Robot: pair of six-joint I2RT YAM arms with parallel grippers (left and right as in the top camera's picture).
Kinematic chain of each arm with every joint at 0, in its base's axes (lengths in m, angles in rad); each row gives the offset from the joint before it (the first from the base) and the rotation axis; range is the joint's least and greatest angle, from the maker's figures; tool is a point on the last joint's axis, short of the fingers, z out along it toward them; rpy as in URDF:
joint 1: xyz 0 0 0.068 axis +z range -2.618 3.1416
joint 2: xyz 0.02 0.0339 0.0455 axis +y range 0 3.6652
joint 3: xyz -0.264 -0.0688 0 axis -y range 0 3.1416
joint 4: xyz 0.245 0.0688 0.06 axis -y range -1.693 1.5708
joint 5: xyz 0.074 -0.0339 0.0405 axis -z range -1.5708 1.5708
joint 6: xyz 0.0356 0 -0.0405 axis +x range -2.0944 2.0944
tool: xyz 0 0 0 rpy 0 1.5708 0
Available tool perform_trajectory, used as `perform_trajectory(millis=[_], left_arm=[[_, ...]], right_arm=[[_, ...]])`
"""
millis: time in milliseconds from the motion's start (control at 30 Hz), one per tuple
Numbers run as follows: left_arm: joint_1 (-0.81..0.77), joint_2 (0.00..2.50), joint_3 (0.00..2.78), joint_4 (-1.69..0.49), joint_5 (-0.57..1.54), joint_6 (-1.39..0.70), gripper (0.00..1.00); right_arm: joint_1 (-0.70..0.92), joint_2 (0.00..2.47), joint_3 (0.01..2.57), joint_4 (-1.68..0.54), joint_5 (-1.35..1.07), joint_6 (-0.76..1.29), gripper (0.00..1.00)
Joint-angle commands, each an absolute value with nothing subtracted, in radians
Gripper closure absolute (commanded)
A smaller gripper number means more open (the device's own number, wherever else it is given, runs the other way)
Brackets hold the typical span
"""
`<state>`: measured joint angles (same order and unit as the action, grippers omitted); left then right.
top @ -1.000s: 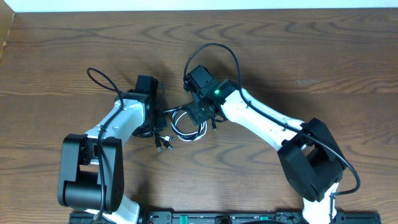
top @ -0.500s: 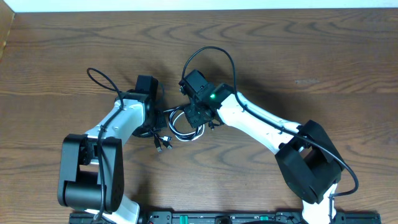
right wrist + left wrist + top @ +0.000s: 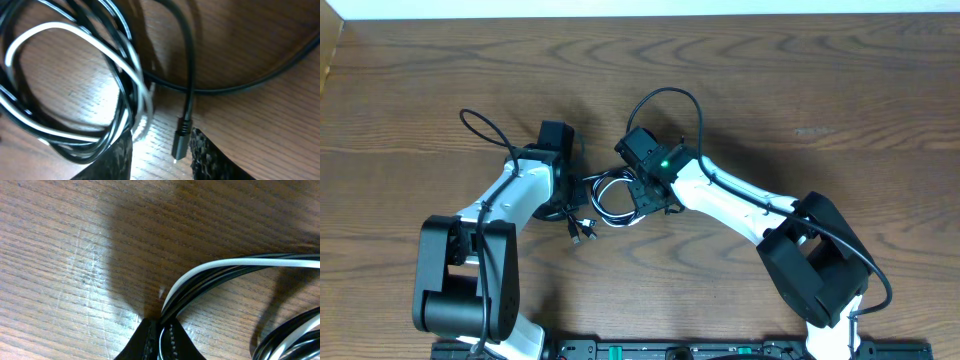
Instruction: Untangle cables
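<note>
Black and white cables sit pinched in my low left gripper (closed tight). My right gripper hangs part-open astride a plug.

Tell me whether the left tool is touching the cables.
Touching. The left wrist view shows the cables, white and black, running in between the closed fingertips of the left tool, pinched there.

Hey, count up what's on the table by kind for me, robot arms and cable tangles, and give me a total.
Robot arms: 2, the left arm and the right arm
Cable tangle: 1, black cords looped with one white cord, too knotted together to count singly
Total: 3
</note>
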<state>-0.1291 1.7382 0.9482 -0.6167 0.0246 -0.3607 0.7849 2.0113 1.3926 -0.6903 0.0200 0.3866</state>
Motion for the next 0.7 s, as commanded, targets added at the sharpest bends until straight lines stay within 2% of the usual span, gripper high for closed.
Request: perform_trajectory(millis=[0,167,400,667], left_arm=[[-0.128,1.730,0.949,-0.617,0.019,-0.352,0.91],[-0.128,1.730,0.949,-0.617,0.019,-0.352,0.90],[-0.128,1.730,0.949,-0.616,0.019,-0.352,0.91],[-0.128,1.730,0.949,-0.616,0.019,-0.352,0.90]], right_arm=[[0.793,1.990,1.381,-0.686,0.070,0.410,0.67],[0.793,1.994,1.378,-0.684,0.123,0.414,0.66],[0.794,1.998,1.377,-0.675,0.060,0.434,0.58],[0.795,1.999,1.362,-0.702,0.027,0.434,0.62]])
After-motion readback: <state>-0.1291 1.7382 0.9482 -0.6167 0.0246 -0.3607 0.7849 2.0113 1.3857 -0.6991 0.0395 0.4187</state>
